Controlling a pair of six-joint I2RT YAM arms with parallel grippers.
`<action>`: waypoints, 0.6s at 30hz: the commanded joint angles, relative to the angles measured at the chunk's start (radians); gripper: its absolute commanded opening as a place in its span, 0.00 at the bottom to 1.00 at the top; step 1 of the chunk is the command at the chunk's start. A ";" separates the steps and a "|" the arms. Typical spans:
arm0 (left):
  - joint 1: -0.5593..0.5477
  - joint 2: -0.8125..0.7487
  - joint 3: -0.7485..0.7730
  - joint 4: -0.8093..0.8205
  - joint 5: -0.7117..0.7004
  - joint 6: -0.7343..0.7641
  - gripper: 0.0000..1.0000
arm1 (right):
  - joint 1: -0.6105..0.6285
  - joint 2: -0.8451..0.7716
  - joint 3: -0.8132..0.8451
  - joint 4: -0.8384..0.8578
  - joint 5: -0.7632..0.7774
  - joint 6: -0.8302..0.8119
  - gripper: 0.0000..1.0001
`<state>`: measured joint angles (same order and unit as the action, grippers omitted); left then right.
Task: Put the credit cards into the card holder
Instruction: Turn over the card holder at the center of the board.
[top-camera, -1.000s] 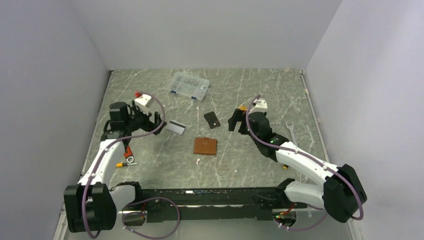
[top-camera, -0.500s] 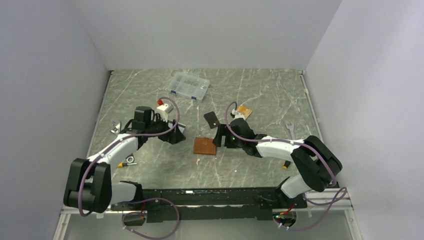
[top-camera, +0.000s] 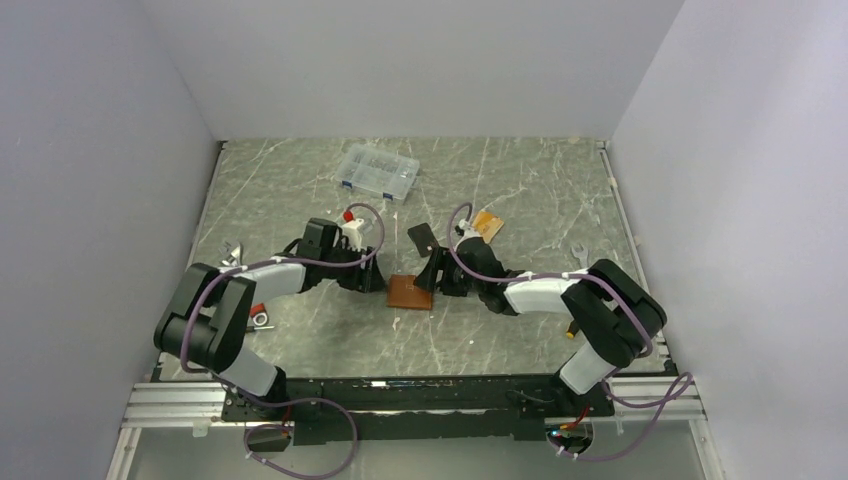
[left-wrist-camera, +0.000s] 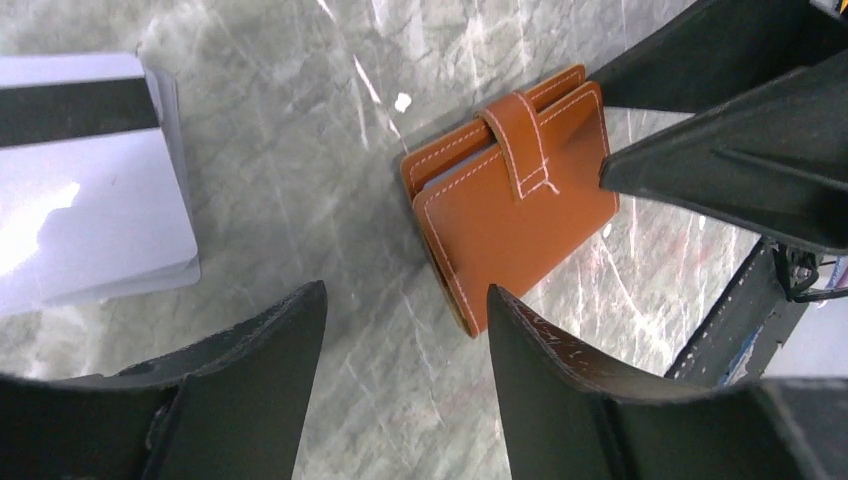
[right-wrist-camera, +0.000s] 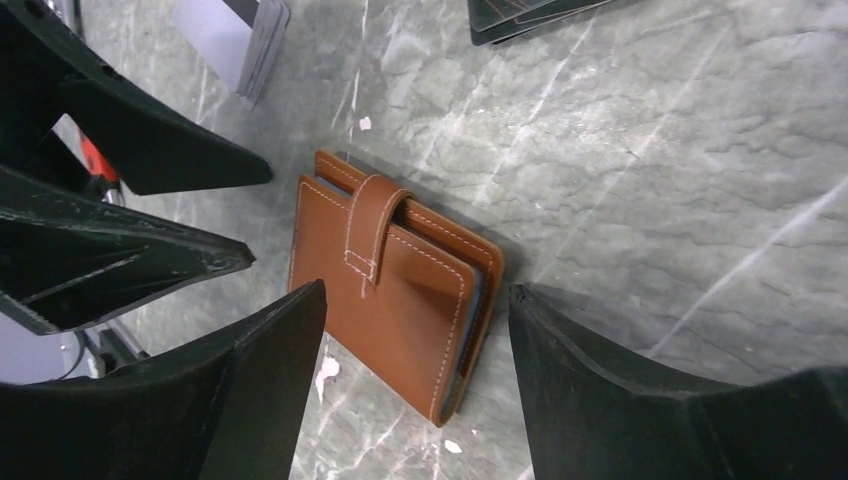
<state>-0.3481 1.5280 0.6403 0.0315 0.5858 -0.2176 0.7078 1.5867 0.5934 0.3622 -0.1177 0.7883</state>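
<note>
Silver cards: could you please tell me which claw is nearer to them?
Left. The left claw hovers right beside the silver cards; the right claw is over the holder, farther from them.

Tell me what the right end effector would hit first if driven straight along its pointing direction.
Probably the card holder: it lies closed straight ahead, between the open fingers of the right end effector. Depth is unclear; the fingertips might touch the table first.

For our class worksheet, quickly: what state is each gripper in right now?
Left gripper: open, holding nothing.
Right gripper: open, holding nothing.
</note>
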 joint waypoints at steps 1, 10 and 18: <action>-0.029 0.034 0.034 0.104 -0.035 -0.045 0.65 | 0.014 0.045 -0.034 0.035 -0.037 0.049 0.68; -0.064 0.139 0.034 0.170 -0.019 -0.057 0.35 | 0.021 0.071 -0.090 0.134 -0.061 0.110 0.57; -0.074 0.123 0.013 0.224 0.013 -0.056 0.11 | 0.022 0.066 -0.114 0.237 -0.118 0.129 0.49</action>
<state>-0.3981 1.6577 0.6659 0.2237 0.5728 -0.2756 0.7147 1.6295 0.4980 0.5762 -0.1673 0.8997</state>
